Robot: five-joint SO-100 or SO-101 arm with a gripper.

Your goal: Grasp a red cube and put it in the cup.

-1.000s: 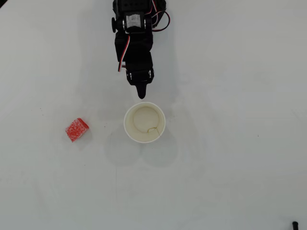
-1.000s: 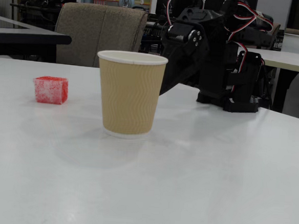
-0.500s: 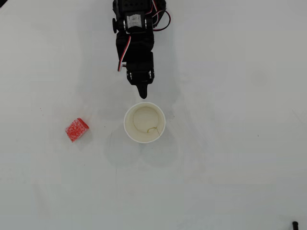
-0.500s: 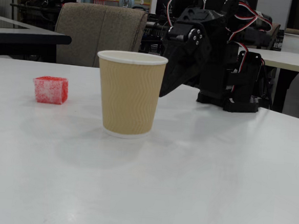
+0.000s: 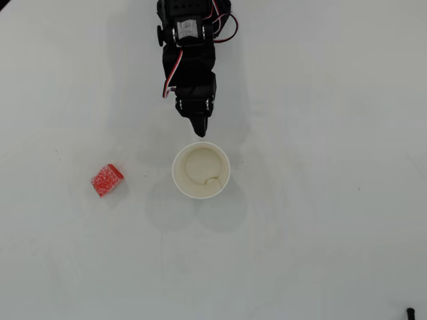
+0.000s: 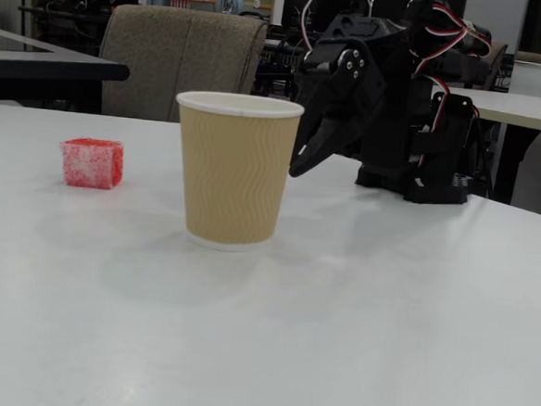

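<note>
A white surface (image 5: 320,200) fills the overhead view, and in the fixed view a padded chair (image 6: 183,62) and other tables stand behind it at the top of the frame. The black arm (image 5: 190,57) reaches down from the top centre of the overhead view, red and white wires looping off its body. The cup (image 5: 201,170) stands upright near the middle of the frame, directly below the arm; from the side its wall is tan and ribbed under a white rim (image 6: 235,168). The end effector (image 5: 199,129) hangs just above the cup's upper rim in the overhead view, raised off the surface, its fingers drawn together to a single dark tip with nothing between them. The red cube (image 5: 107,180) lies on the surface at left centre, well apart from the end effector and to the left of the cup, with only bare surface between cube and cup. Its faces are bright red with whitish speckles (image 6: 92,163).
</note>
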